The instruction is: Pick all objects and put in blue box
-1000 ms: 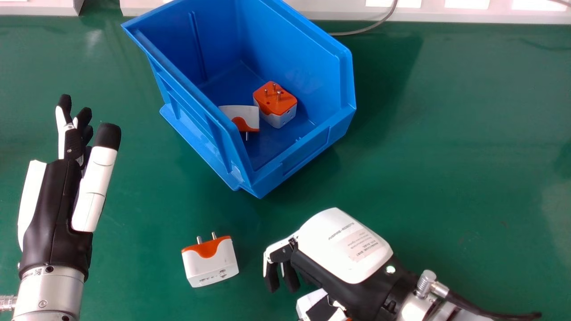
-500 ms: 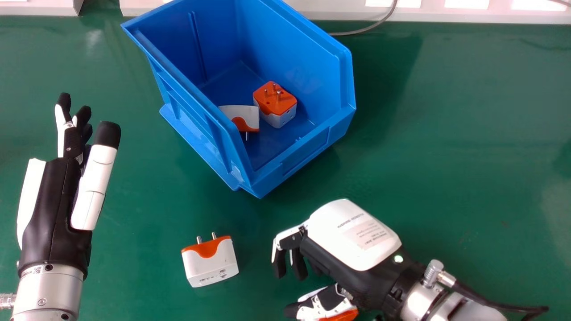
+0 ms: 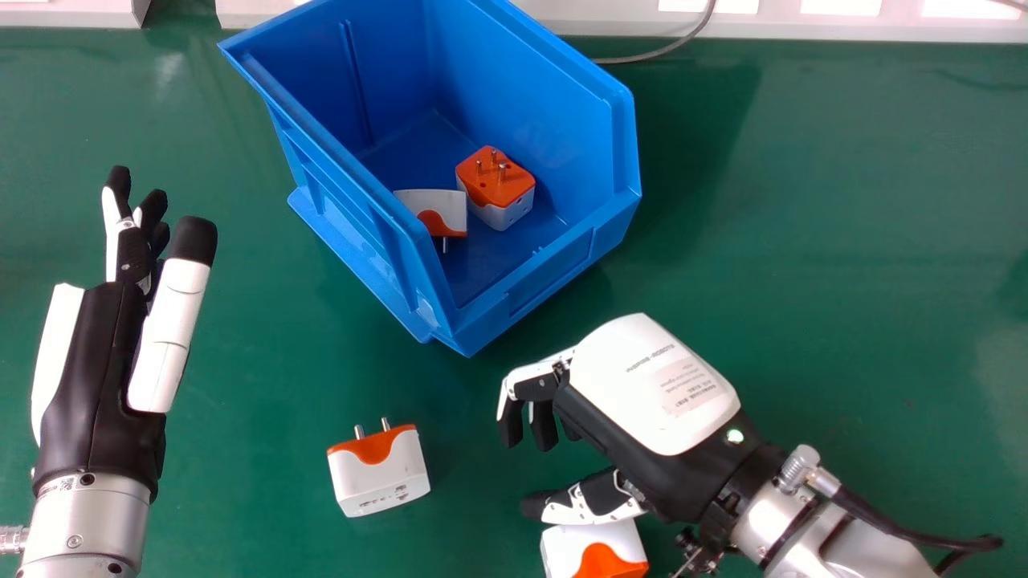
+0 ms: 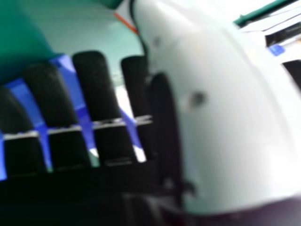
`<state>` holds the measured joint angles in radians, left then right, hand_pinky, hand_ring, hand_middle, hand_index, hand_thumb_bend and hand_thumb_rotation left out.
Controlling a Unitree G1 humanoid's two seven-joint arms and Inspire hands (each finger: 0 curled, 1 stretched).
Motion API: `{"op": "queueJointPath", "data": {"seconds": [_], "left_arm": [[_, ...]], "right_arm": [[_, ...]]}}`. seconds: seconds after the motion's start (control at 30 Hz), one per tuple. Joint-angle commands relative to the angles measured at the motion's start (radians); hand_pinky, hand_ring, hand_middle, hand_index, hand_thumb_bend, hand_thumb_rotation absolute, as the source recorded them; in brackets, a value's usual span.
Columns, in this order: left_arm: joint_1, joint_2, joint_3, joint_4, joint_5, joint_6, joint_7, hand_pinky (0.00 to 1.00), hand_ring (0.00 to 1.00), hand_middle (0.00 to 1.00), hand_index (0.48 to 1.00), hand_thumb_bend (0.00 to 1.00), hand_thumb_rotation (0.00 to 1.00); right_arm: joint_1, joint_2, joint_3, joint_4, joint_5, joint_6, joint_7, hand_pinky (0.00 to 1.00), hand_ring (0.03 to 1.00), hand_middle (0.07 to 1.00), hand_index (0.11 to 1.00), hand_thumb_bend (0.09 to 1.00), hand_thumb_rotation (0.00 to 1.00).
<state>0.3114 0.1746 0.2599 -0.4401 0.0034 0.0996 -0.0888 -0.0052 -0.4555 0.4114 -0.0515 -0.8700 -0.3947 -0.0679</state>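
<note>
At the head view's lower right, my right hand (image 3: pixel 654 385) is mostly closed, thumb apart from fingers. Near its thumb is one adapter (image 3: pixel 562 546); a second adapter (image 3: pixel 377 482) lies between it and my open left hand (image 3: pixel 100 353); two more adapters (image 3: pixel 496 186) sit in the blue box (image 3: pixel 546 277).

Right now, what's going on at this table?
The robot is sorting orange-and-white plug adapters into a blue box, and the job looks about half done. Two adapters are inside the box. Two others are still to go in: a nearer adapter by the thumb of the right robot hand, and a farther adapter on the green table. The right robot hand grasps nothing; the left robot hand is idle and open.
</note>
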Motion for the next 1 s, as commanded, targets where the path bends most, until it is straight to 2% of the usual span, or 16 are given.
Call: {"op": "queueJointPath", "data": {"seconds": [0.0, 0.1, 0.13, 0.23, 0.27, 0.37, 0.43, 0.47, 0.6, 0.67, 0.73, 0.87, 0.97], "left_arm": [[0.011, 0.003, 0.009, -0.017, -0.012, -0.007, -0.005, 1.00, 1.00, 1.00, 1.000, 0.93, 1.00], [0.041, -0.001, 0.007, -0.020, -0.020, -0.028, -0.011, 1.00, 1.00, 1.00, 1.000, 0.92, 0.99], [0.052, -0.004, 0.007, -0.013, -0.024, -0.054, -0.015, 1.00, 1.00, 1.00, 1.000, 0.90, 0.99], [0.075, -0.019, 0.007, 0.025, -0.043, -0.144, -0.027, 1.00, 1.00, 1.00, 1.000, 0.86, 0.98], [0.072, -0.021, 0.008, 0.056, -0.051, -0.178, -0.032, 1.00, 1.00, 1.00, 1.000, 0.86, 0.98], [0.065, -0.021, 0.011, 0.142, -0.065, -0.264, -0.040, 1.00, 1.00, 1.00, 1.000, 0.82, 0.96], [0.068, -0.022, 0.015, 0.188, -0.068, -0.314, -0.043, 1.00, 1.00, 1.00, 1.000, 0.81, 0.95], [0.073, -0.024, 0.017, 0.202, -0.069, -0.334, -0.044, 1.00, 1.00, 1.00, 1.000, 0.81, 0.95], [0.098, -0.031, 0.018, 0.224, -0.071, -0.385, -0.041, 1.00, 1.00, 1.00, 1.000, 0.81, 0.94], [0.111, -0.034, 0.018, 0.238, -0.075, -0.411, -0.044, 1.00, 1.00, 1.00, 1.000, 0.81, 0.94], [0.119, -0.034, 0.017, 0.245, -0.075, -0.426, -0.045, 1.00, 1.00, 1.00, 1.000, 0.81, 0.94], [0.123, -0.033, 0.018, 0.263, -0.069, -0.438, -0.038, 1.00, 1.00, 1.00, 1.000, 0.79, 0.94], [0.129, -0.038, 0.014, 0.251, -0.065, -0.429, -0.033, 1.00, 1.00, 1.00, 1.000, 0.78, 0.93]], "right_arm": [[-0.013, -0.034, -0.027, -0.051, 0.019, -0.026, 0.010, 0.14, 0.189, 0.240, 0.470, 0.486, 0.16], [0.010, -0.086, -0.054, -0.132, 0.031, -0.012, 0.104, 0.19, 0.242, 0.282, 0.471, 0.488, 0.16], [0.012, -0.092, -0.061, -0.149, 0.028, 0.004, 0.128, 0.27, 0.330, 0.363, 0.489, 0.522, 0.26], [-0.006, -0.077, -0.071, -0.133, 0.015, 0.030, 0.135, 0.38, 0.445, 0.478, 0.546, 0.601, 0.45], [-0.028, -0.066, -0.071, -0.099, 0.005, 0.030, 0.108, 0.38, 0.445, 0.478, 0.546, 0.601, 0.45], [-0.081, -0.042, -0.063, -0.012, -0.035, 0.035, 0.036, 0.49, 0.584, 0.625, 0.657, 0.711, 0.63], [-0.121, -0.026, -0.054, 0.053, -0.067, 0.043, -0.013, 0.50, 0.594, 0.635, 0.664, 0.718, 0.64], [-0.146, -0.019, -0.049, 0.089, -0.080, 0.048, -0.033, 0.50, 0.598, 0.638, 0.667, 0.720, 0.64], [-0.208, -0.010, -0.037, 0.166, -0.105, 0.059, -0.068, 0.56, 0.665, 0.710, 0.731, 0.729, 0.65], [-0.220, -0.015, -0.032, 0.175, -0.109, 0.062, -0.064, 0.57, 0.677, 0.722, 0.741, 0.730, 0.65], [-0.224, -0.019, -0.028, 0.175, -0.110, 0.063, -0.056, 0.60, 0.717, 0.758, 0.770, 0.734, 0.66], [-0.215, -0.029, -0.022, 0.138, -0.087, 0.071, 0.015, 0.65, 0.785, 0.809, 0.815, 0.752, 0.67], [-0.194, -0.046, -0.030, 0.087, -0.060, 0.074, 0.081, 0.69, 0.819, 0.843, 0.845, 0.767, 0.68]]}}
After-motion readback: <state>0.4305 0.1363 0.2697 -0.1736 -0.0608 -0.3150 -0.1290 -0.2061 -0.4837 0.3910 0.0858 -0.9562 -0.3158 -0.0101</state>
